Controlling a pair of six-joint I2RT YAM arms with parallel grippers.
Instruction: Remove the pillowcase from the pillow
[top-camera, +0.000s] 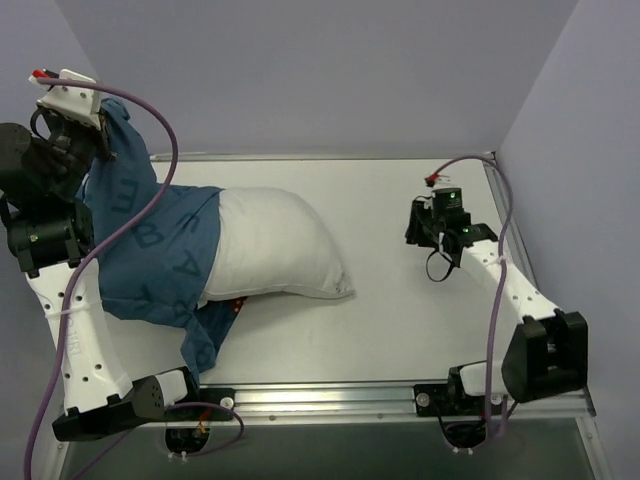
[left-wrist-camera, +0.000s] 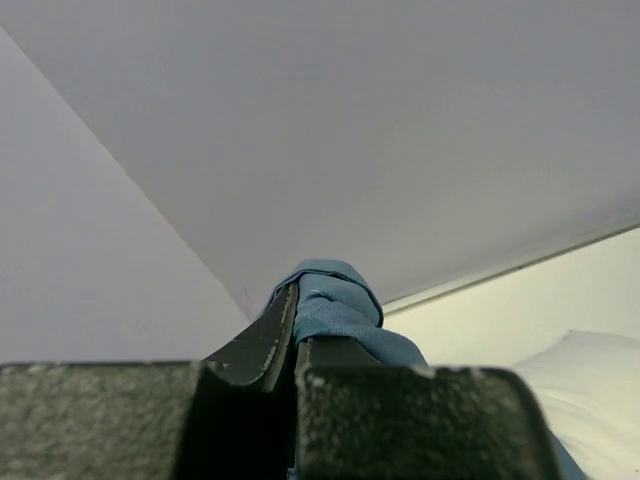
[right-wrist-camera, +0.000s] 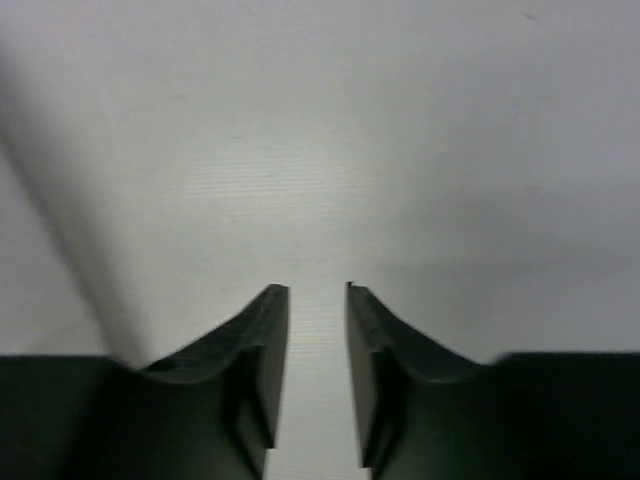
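Observation:
The white pillow (top-camera: 275, 245) lies at the table's middle left, its right half bare. The blue printed pillowcase (top-camera: 150, 245) covers its left half and is stretched up to the far left. My left gripper (top-camera: 100, 135) is raised at the far left and shut on a bunched fold of the pillowcase (left-wrist-camera: 330, 300); a corner of the pillow (left-wrist-camera: 590, 385) shows at lower right in the left wrist view. My right gripper (top-camera: 420, 225) hangs over bare table to the right of the pillow, open by a small gap and empty (right-wrist-camera: 317, 300).
The white table (top-camera: 400, 320) lies between grey-lilac walls at back and sides. A metal rail (top-camera: 330, 398) runs along the near edge with both arm bases. A purple cable (top-camera: 160, 120) loops above the pillowcase from the left arm.

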